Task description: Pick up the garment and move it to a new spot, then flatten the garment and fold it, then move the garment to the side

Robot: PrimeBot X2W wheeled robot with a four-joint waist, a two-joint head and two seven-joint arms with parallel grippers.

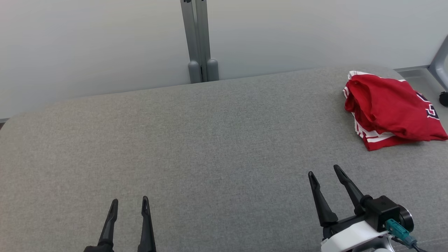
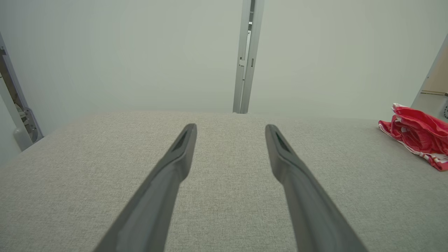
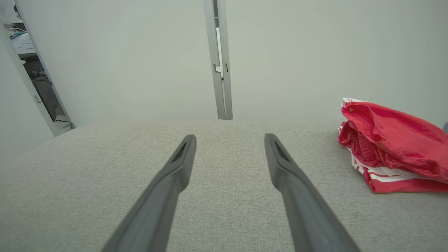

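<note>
Head view puts the garment (image 1: pixel 392 108), a red piece with white stripes along its edge and dark lettering, at the far right of the grey padded surface (image 1: pixel 210 147), near the back corner and close to the right edge. It lies as a loose bundle of doubled layers, rumpled rather than flat, with the striped hem showing underneath at the front. Nothing touches it. The right gripper (image 1: pixel 323 170) hovers low over the surface nearer the robot, well apart from the cloth, its two dark fingers spread wide with nothing between them. The left gripper (image 1: pixel 130 200) sits at the lower left, likewise spread and empty, as both wrist views bear out. As for the step, I judge the scene fits two stages: a heap waiting to be lifted to a new spot, or a roughly folded bundle already set off to the side. The pictures do not settle which, so I name no move. Any grasp of cloth this soft and layered would probably need to catch more than the top layer. The surface is plain woven fabric with rounded corners. Behind it stands a pale wall (image 1: pixel 87 45) split by a grey metal post (image 1: pixel 199 38), and a dark wheel (image 1: pixel 443 98) shows at the right.
</note>
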